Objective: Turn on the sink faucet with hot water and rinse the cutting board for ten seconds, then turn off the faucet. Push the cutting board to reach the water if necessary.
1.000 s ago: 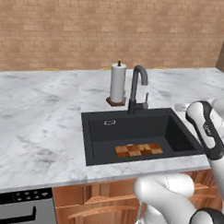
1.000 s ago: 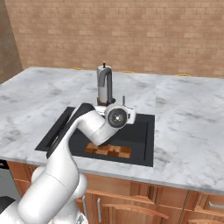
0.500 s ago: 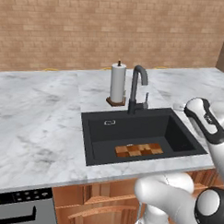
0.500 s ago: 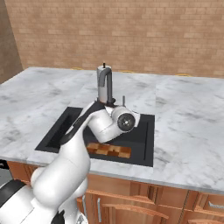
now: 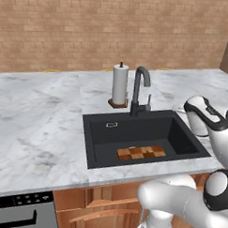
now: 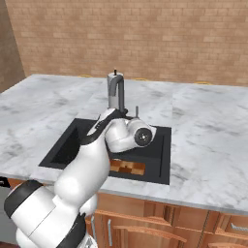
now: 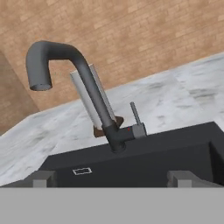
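Observation:
The dark grey sink faucet (image 7: pixel 103 109) stands close ahead in the hand view, its arched spout up left and its small side lever (image 7: pixel 136 114) upright on the right. No water runs from it. My gripper (image 7: pixel 112 178) is open, its fingertips (image 7: pixel 43 178) wide apart and low over the black sink (image 7: pixel 153 159), short of the lever. The faucet (image 5: pixel 140 91) rises behind the sink (image 5: pixel 134 130), and the checkered cutting board (image 5: pixel 142 152) lies flat on the basin floor near the front. My arm (image 6: pixel 131 135) hides part of the board (image 6: pixel 127 168).
A white paper-towel roll (image 5: pixel 120 85) on its stand sits just left of the faucet, and shows behind the neck (image 7: pixel 83 94) in the hand view. Marble counter (image 5: pixel 40 122) surrounds the sink, with a brick wall behind. An oven front (image 5: pixel 17 210) is at lower left.
My arm has swung: the wrist moved right in the right base view and now sits over the sink's right half. The board and the faucet lever have not moved.

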